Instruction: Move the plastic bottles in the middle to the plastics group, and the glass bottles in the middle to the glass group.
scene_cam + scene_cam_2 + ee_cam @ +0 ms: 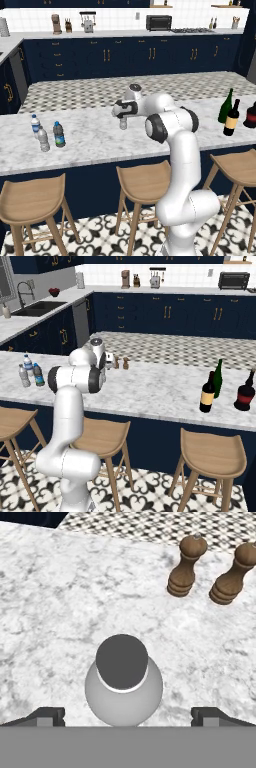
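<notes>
At the far left of the white marbled counter (95,140) stand three small bottles close together: a clear plastic bottle with a blue cap and blue label (35,124), a plain grey unlabelled plastic bottle (44,139) just in front of it, and a dark see-through bottle with a blue cap and blue-green label (59,134) just beside that one on its right.

Near the middle, the white arm reaches forward and its claw (123,118) hangs directly over a small clear grey bottle with a dark cap (123,681), which stands upright on the counter. From the hand camera the two dark fingertips (44,715) sit wide apart on either side of the bottle, clear of its sides, so the claw is fully spread and grips nothing.

Just beyond stand two brown wooden pepper mills (186,566), side by side.

Further right stand a tall slim green wine bottle (226,106) and, just in front of it, a dark wine bottle with a tan-yellow label (231,119). A squat dark red bottle (251,116) stands at the right edge.
</notes>
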Robot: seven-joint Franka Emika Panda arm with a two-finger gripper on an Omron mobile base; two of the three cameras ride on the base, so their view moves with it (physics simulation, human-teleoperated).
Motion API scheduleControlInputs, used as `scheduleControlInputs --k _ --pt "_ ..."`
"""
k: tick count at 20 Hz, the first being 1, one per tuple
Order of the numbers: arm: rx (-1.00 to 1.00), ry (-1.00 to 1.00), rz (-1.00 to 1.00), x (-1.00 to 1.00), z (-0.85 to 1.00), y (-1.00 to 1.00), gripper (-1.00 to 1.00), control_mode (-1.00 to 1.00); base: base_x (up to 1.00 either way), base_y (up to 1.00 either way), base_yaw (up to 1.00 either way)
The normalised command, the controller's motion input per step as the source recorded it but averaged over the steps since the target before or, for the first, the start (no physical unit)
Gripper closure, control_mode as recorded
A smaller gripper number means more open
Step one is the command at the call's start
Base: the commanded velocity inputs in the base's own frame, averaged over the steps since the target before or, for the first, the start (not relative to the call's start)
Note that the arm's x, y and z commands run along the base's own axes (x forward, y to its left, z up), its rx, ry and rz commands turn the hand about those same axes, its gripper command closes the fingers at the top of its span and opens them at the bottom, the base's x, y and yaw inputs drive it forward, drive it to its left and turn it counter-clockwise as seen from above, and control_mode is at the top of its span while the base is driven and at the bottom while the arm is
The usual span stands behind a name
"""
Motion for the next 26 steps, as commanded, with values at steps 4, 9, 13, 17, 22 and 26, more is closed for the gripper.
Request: scheduleControlInputs --k 4,9,13,17,22,26 --pt "0.0 0.0 0.0 0.08 0.02 0.0 -1.0 -1.0 0.0 0.0 0.0" --pt "0.0 0.0 0.0 0.14 0.0 0.01 -1.0 -1.0 0.0 0.0 0.0" --pt "0.0 0.0 0.0 0.21 0.0 0.05 -1.0 -1.0 0.0 0.0 0.0" --pt "0.0 0.0 0.0 0.0 0.0 0.0 1.0 -1.0 0.0 0.0 0.0" --pt "0.0 0.0 0.0 0.0 0.0 0.0 1.0 -1.0 0.0 0.0 0.0" --pt "0.0 0.0 0.0 -0.26 0.0 -0.04 1.0 -1.0 0.0 0.0 0.0"
